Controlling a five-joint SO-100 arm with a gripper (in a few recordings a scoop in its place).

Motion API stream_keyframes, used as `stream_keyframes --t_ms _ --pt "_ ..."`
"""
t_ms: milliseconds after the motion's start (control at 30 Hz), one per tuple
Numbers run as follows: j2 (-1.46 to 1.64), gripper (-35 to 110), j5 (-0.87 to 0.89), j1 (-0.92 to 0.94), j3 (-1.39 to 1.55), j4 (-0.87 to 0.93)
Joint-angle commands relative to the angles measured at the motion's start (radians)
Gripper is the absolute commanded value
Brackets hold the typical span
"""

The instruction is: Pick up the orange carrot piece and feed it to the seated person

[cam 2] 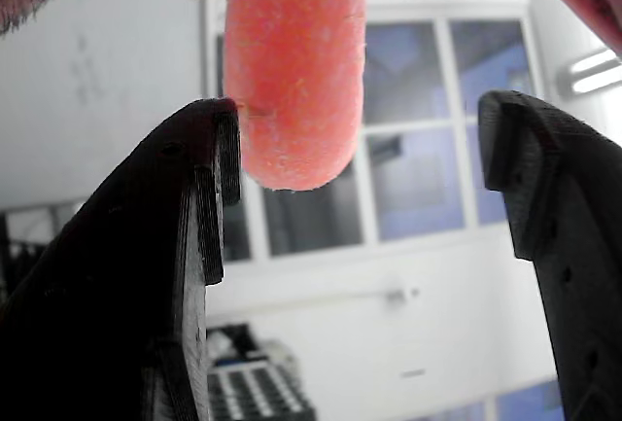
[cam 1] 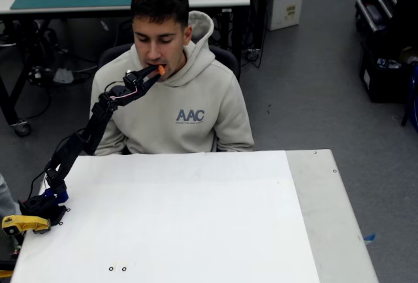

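I see the orange carrot piece (cam 2: 294, 71) poking out from between the lips of the seated person (cam 1: 171, 93). In the wrist view its round end hangs down between the two black fingers of my pincer (cam 2: 364, 163). It touches the edge of the left finger (cam 2: 209, 183), or sits just beside it, and it is well apart from the right finger (cam 2: 544, 188). The fingers stand wide apart, so my pincer is not squeezing the carrot.

In the fixed view the carrot (cam 1: 160, 69) is a small orange dot right at the tip of the pincer (cam 1: 155, 72), at the person's mouth. The person sits just behind the pincer, in a beige hoodie with "AAC" on the chest, head bent down a little toward it.

My black arm (cam 1: 88, 136) slopes down and to the left from the pincer to the white surface (cam 1: 196, 217). A yellow handle (cam 1: 23, 223) lies beside the foot of the arm, far below the pincer.
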Motion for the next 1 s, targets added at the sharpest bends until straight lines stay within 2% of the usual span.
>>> stream_keyframes --t_ms 0,433,533,700,800,967 --pt "0.061 20 -0.009 0.020 -0.091 -0.006" --pt "0.060 20 -0.008 0.175 -0.091 -0.006" --pt "0.060 14 -0.008 0.183 -0.091 -0.006" --pt "0.060 -5 0.002 0.183 -0.091 -0.006" --pt "0.060 -1 0.002 0.183 -0.091 -0.005" --pt "0.061 -3 0.003 0.176 -0.091 0.002"
